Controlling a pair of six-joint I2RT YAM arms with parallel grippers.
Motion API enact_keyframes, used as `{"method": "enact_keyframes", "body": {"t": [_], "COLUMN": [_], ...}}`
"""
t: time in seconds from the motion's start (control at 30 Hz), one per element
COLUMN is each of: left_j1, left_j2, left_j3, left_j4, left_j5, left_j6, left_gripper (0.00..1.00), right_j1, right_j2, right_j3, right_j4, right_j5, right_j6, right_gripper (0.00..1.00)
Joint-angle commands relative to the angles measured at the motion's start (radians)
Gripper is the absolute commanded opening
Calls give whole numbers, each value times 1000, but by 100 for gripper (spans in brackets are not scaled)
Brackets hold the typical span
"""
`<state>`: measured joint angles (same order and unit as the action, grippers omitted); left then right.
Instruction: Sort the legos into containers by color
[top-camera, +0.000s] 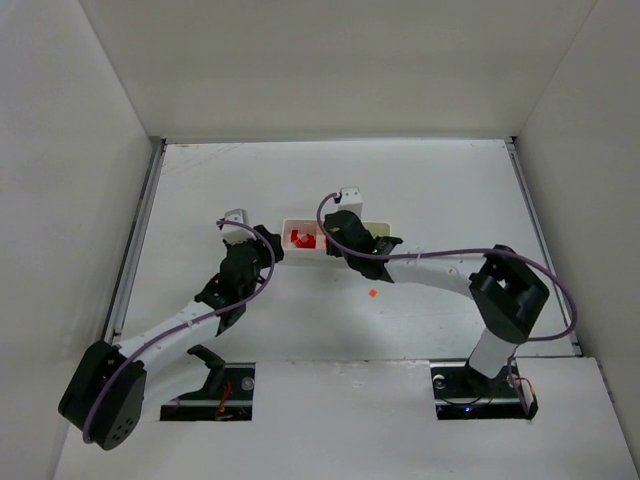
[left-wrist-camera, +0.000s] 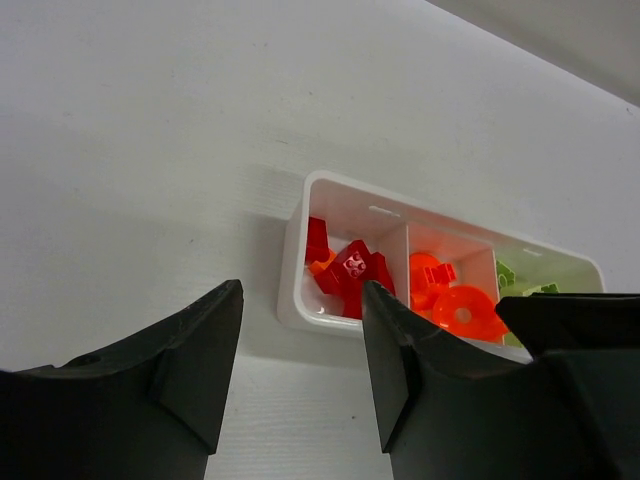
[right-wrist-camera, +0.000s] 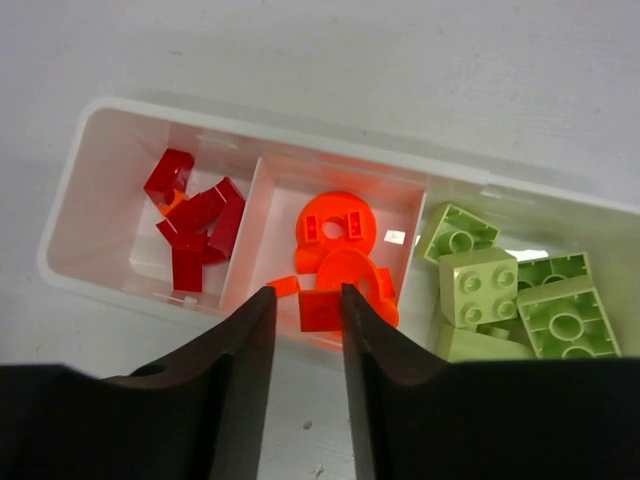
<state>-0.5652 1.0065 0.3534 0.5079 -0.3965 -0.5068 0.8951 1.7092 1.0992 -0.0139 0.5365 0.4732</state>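
Legos (right-wrist-camera: 480, 280) grouped by colour in the tray (right-wrist-camera: 300, 138): red left, orange middle, pale green right. Right pincer (right-wrist-camera: 305, 295) poised over the middle compartment, matching orange to orange. Jaws only slightly parted, clamping nothing, with a square orange piece (right-wrist-camera: 320, 310) lying just past the tips. Left pincer (left-wrist-camera: 300, 300) waits by the tray's left end, parted wider, empty. Stray orange brick (top-camera: 371, 293) lies out on the table (top-camera: 450, 200), on the near side of the tray, likely next.

Red legos (top-camera: 304, 240) in tray (top-camera: 290, 228) L end, 1 orange lego (top-camera: 371, 293) on table (top-camera: 430, 200)
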Motion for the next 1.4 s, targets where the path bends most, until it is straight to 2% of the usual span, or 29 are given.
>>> {"method": "enact_keyframes", "body": {"t": [0.0,0.07,0.23,0.37,0.43,0.53,0.63,0.73,0.77,0.93,1.03,1.37], "left_j1": [14,23,28,24,32,35,40,37,35,43,44,34], "left_j2": [-25,-20,-14,-14,-20,-39,-40,-34,-29,-40,-40,-11], "left_j3": [-8,-10,-10,-11,-13,-19,-22,-21,-21,-22,-22,-14], "left_j4": [40,37,35,37,34,34,35,40,41,40,35,44], "left_j5": [-10,-13,-11,-13,-13,-11,-12,-7,-10,-2,-2,2], "left_j6": [-12,-18,-32,-35,-36,-38,-38,-39,-39,-41,-42,-42], "left_gripper": [48,48,49,50,50,51,51,51,51,51,51,52], "right_j1": [-2,-3,-15,-11,-6,9,11,23,20,29,55,78], "right_j2": [-35,-74,-230,-376,-417,-460,-503,-530,-525,-479,-447,-321], "right_j3": [42,15,-143,-277,-356,-478,-565,-570,-568,-558,-544,-501], "right_j4": [68,77,103,65,13,-49,-66,-67,-72,-90,-84,-44], "right_j5": [-17,-17,-27,-33,-32,-38,-49,-64,-67,-96,-121,-110], "right_j6": [-22,-22,-2,14,66,146,197,211,215,225,246,257], "right_gripper": [43,47,47,31,29,31,46,57,57,54,48,46]}}
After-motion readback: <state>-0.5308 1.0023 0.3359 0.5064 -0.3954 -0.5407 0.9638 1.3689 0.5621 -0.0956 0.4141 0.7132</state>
